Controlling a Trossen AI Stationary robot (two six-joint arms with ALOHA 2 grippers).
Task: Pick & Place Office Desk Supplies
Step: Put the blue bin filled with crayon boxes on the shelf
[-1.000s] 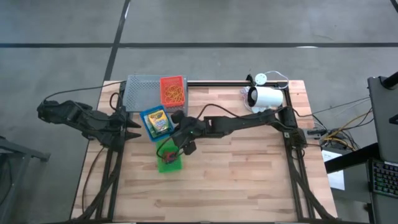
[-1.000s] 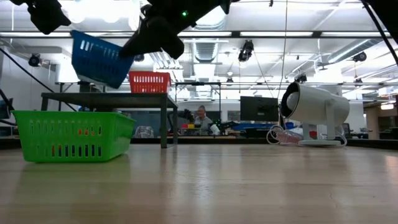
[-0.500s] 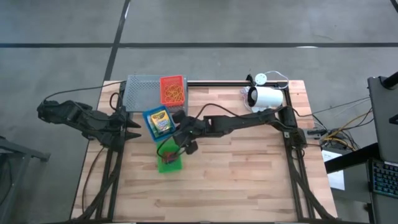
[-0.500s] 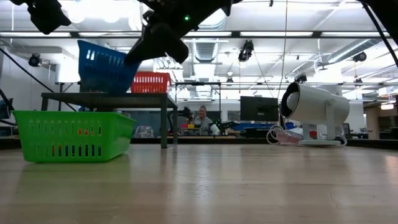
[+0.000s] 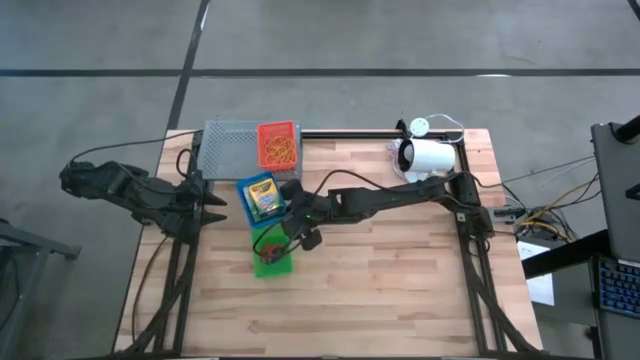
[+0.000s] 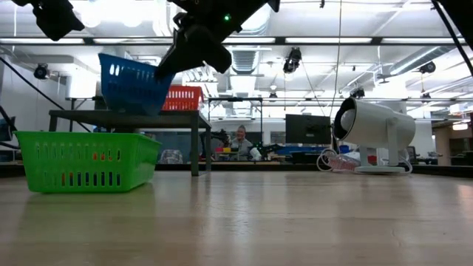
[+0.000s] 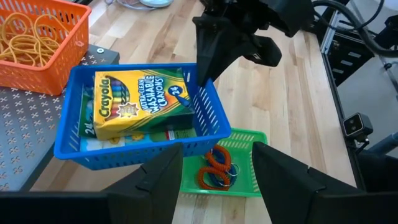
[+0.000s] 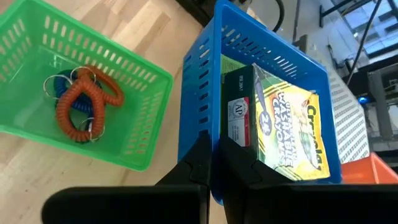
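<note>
Blue basket (image 7: pixel 134 127): you have it in the air beside the grey rack (image 5: pixel 228 147), above the worktop (image 5: pixel 400 280).
Right pincer (image 8: pixel 211 152): clenched on its rim.
Left pincer (image 5: pixel 215 205): released, waiting.
Handling: light, thin-walled; crayon box (image 7: pixel 140 99) may slide, so keep it level.

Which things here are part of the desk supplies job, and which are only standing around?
Job: blue basket with crayon box, held by the right gripper; green basket with coil loops; orange basket with rubber bands.

Standing around: white lamp-like device; grey perforated rack.
</note>
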